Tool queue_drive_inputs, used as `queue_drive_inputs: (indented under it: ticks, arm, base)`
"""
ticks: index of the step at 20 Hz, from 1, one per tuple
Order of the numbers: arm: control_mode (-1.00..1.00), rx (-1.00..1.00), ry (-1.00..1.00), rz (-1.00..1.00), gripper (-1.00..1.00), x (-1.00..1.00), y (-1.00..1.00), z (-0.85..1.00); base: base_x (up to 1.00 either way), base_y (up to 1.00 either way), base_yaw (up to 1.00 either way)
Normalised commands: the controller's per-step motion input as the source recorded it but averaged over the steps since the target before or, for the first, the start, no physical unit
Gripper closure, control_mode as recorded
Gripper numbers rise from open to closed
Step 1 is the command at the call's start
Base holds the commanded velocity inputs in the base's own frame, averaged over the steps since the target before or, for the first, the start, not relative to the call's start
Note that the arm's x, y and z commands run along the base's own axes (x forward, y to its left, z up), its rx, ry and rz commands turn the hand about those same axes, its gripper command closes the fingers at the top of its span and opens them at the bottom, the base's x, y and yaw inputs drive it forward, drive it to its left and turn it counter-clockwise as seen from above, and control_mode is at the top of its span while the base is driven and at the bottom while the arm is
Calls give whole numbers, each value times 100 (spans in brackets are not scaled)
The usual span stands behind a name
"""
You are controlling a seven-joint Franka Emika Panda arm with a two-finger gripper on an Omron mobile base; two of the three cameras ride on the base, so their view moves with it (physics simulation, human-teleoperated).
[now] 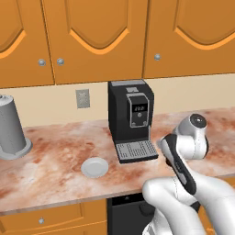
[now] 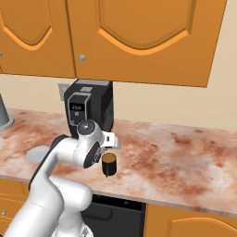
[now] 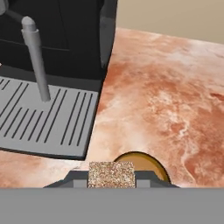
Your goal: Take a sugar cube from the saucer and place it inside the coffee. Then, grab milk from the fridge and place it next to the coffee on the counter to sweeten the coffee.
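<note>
sugar cube (image 3: 111,174) pinched in my nearly closed gripper (image 3: 112,178) | hovering just above the coffee (image 2: 109,163), right of the coffee machine (image 1: 130,120), for dropping in | saucer (image 1: 95,167) lies left, bare

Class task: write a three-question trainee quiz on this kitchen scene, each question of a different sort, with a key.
1. True or false: the sugar cube lies on the saucer.
2. What sits just beyond the hand in the hand view? A) the coffee B) a kettle C) the milk
3. Fill in: the coffee stands on the counter to the ___ of the coffee machine in the right base view.

Key: 1 false, the hand is shut on it; 2 A; 3 right.
</note>
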Motion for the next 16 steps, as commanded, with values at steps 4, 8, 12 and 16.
queue_drive_inputs:
  ticks: [4, 8, 12, 16]
  arm:
    - [-100, 0, 4, 4, 100, 28, -29, -31]
    - [-100, 0, 4, 6, 100, 27, -13, -30]
    - [-100, 0, 0, 6, 100, 24, -4, -32]
    - [-100, 0, 0, 7, 100, 15, -2, -34]
  base:
    - [0, 0, 0]
    - [0, 0, 0]
    - [0, 0, 0]
    - [0, 0, 0]
